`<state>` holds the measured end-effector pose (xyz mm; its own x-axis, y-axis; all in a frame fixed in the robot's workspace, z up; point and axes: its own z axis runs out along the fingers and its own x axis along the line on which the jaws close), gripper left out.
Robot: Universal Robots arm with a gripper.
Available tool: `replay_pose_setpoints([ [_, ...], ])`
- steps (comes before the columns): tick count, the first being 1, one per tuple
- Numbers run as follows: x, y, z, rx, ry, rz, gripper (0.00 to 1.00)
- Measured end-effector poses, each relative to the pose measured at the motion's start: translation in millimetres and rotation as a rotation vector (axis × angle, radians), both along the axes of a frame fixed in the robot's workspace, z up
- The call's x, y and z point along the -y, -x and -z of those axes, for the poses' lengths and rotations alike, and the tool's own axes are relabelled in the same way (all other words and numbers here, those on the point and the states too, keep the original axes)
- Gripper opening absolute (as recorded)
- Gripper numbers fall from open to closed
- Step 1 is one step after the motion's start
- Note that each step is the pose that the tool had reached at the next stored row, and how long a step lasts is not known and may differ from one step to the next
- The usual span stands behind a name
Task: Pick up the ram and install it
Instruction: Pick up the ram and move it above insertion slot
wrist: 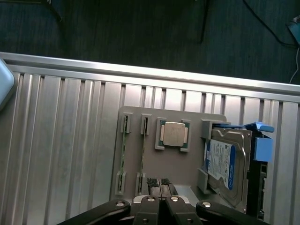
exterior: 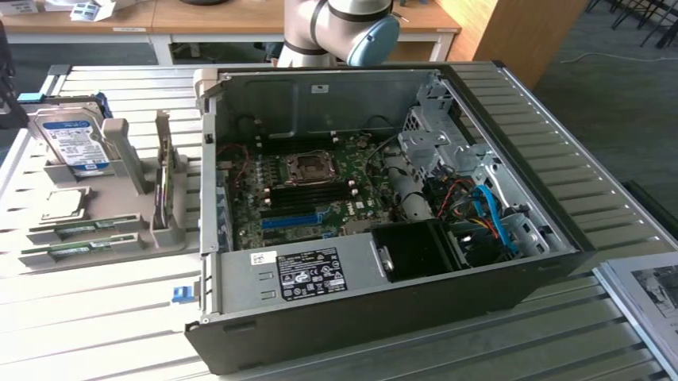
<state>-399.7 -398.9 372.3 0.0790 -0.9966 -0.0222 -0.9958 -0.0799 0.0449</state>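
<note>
While the ram (wrist: 142, 154) stands on its edge in a slot of the grey holder (wrist: 178, 168), a second stick (wrist: 123, 154) sits in the slot just beside it. The pincer (wrist: 159, 185) is fully closed over the holder's edge, near the ram's end, and holds nothing. The holder lies on the desk (wrist: 61, 154).

Robotics lab: open computer case (exterior: 350, 325) on slatted aluminium bench (exterior: 106, 317)
</note>
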Motion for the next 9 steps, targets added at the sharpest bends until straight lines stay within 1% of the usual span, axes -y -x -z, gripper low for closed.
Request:
replay_pose_setpoints([
  [5,0.0,0.0,3.5,0.0000,0.0003,-0.001,0.10],
  [9,0.0,0.0,3.9,-0.0002,0.0005,-0.001,0.10],
])
